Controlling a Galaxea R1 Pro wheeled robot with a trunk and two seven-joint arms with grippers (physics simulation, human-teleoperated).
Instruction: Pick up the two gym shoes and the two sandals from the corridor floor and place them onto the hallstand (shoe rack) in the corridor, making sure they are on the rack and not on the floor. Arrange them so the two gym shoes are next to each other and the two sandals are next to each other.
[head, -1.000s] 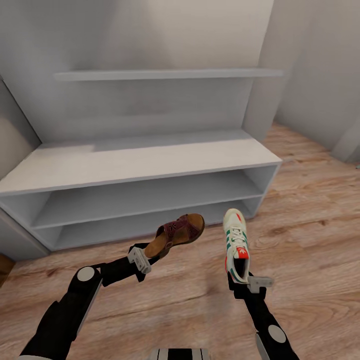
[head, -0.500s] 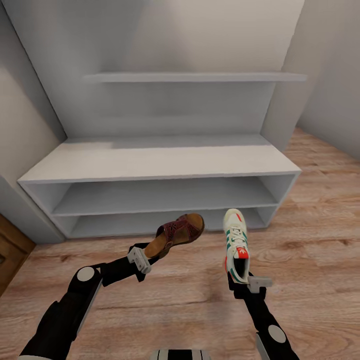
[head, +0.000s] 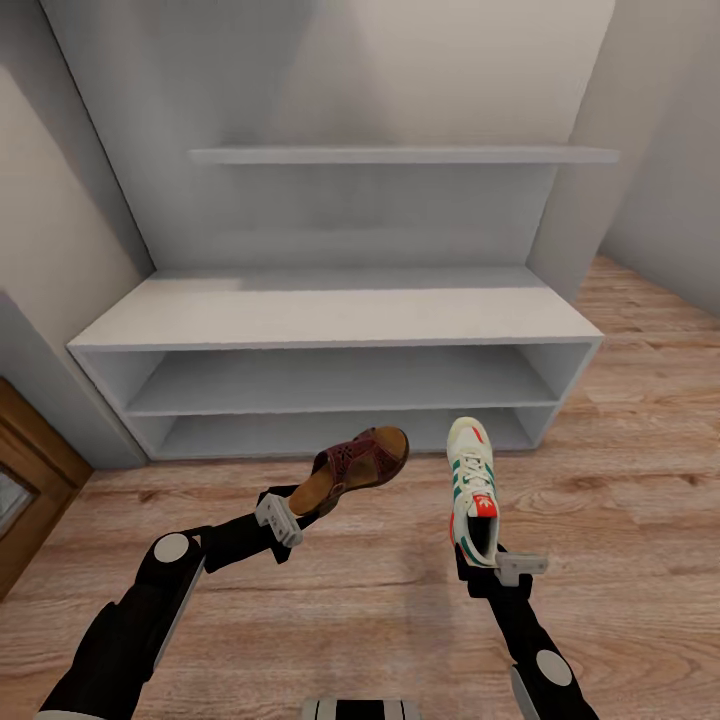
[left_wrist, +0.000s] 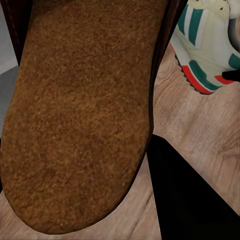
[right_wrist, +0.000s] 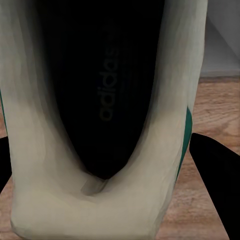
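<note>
My left gripper is shut on the heel of a maroon sandal, held above the wood floor with its toe toward the rack. The sandal's tan footbed sits close to the left wrist camera, and the sneaker shows beyond it. My right gripper is shut on the heel of a white gym shoe with green stripes, toe pointing at the rack. The right wrist view looks into the shoe's dark opening. The pale grey hallstand stands straight ahead, its shelves bare.
A grey wall closes the left side, with a brown wooden door low at the left edge. Another wall rises at the right. An upper shelf runs across the back panel.
The whole view has swung so the hallstand now sits more to the right and squarer ahead; a wooden door has come into sight at left. Both arms hold their shoes as before.
</note>
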